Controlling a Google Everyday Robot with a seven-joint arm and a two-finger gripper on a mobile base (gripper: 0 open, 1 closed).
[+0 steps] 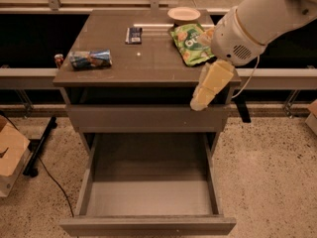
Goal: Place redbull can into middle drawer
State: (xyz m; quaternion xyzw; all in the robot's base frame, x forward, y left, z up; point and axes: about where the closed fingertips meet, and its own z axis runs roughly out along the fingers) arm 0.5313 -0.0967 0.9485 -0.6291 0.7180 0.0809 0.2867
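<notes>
Note the redbull can (pixel 90 59) lying left on the cabinet top (pixel 153 66); middle drawer (pixel 148 226) open. Your gripper (pixel 210 87) hangs at the right front edge, state indiscernible.

One cabinet (pixel 148 68) stands in the middle. Four loose things lie on its top: one can (pixel 90 59) on its side at nine o'clock, one dark flat packet (pixel 133 34) at twelve, one bowl (pixel 184 15) at one, and one green bag (pixel 188 41) at two. One small red-topped object (pixel 59 59) sits at the nine o'clock edge; I cannot tell whether it is on the top or beside it. Two drawers show: one open drawer (pixel 148 202) at six o'clock and one drawer front (pixel 138 118) above it. One arm (pixel 262 19) enters from two o'clock, with one gripper (pixel 200 102) at the top's four o'clock edge. One cardboard box (pixel 10 155) sits on the floor at eight o'clock.
</notes>
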